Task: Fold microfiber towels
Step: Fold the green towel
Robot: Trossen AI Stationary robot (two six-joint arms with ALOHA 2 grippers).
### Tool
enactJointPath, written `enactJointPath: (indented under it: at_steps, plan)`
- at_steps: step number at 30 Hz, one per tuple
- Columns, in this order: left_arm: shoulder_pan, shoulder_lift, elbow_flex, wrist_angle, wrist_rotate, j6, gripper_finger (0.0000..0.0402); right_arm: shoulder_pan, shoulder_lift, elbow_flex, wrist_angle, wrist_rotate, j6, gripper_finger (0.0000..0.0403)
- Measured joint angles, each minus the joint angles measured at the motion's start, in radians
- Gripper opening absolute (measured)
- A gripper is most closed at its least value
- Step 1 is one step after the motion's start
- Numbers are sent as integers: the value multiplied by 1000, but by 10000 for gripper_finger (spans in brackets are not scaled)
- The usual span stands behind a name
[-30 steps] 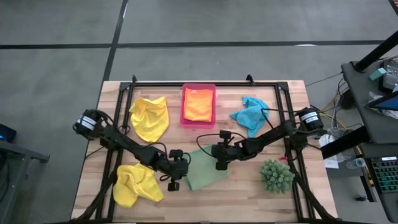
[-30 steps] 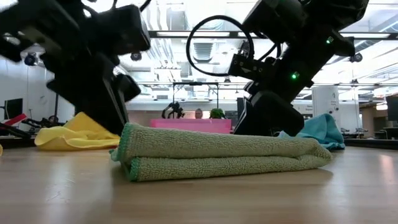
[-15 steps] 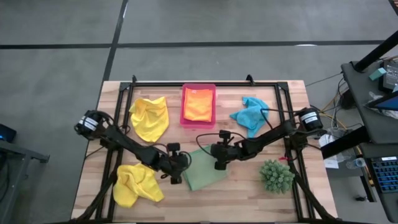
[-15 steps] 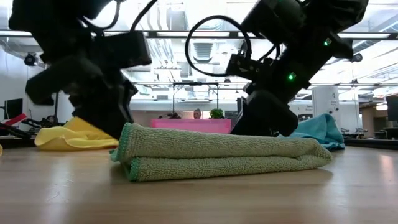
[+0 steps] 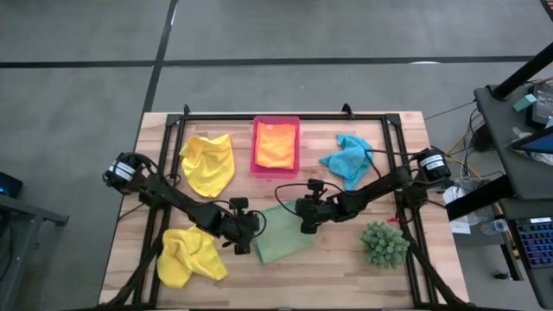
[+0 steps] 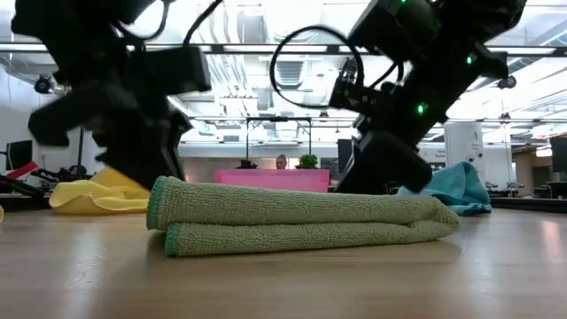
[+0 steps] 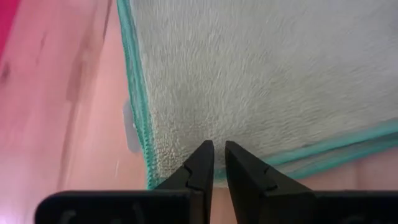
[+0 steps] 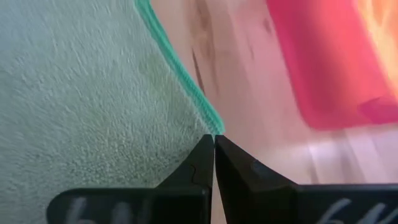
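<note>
As laid out: 5 towels (image 5: 282,235).

Robotics lab: wooden counter (image 5: 346,268) in a black frame (image 5: 285,117) on a grey concrete floor (image 5: 86,52); an equipment bench with cables (image 5: 518,112) alongside; open hall with ceiling lights (image 6: 266,53) and white ductwork behind.

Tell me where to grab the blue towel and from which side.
Judging by its pose, pinch the blue towel at its raised peak, coming straight down from above. It lies crumpled in a heap on the table, so its flat edges give the fingers little to catch.
</note>
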Motion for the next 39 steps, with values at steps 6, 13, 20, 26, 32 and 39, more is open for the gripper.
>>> enactJointPath:
  at_steps: [6,13,20,26,32,39]
  plan:
    - [-2,-71,26,-84,2,0,27,24,-63,1,-33,-7,20,9]
    - [-40,-110,27,53,48,-1,27,99,-104,1,-38,-156,106,9]
    - [-112,-12,30,290,76,-1,27,216,-94,-5,-37,-214,204,9]
    - [-132,76,33,396,78,-2,27,285,-94,-11,-16,-214,269,9]
    - [-135,155,37,437,120,-26,27,299,-92,-28,-10,-212,310,9]
    - [-138,176,27,435,137,-53,27,293,-92,-107,82,-164,322,9]
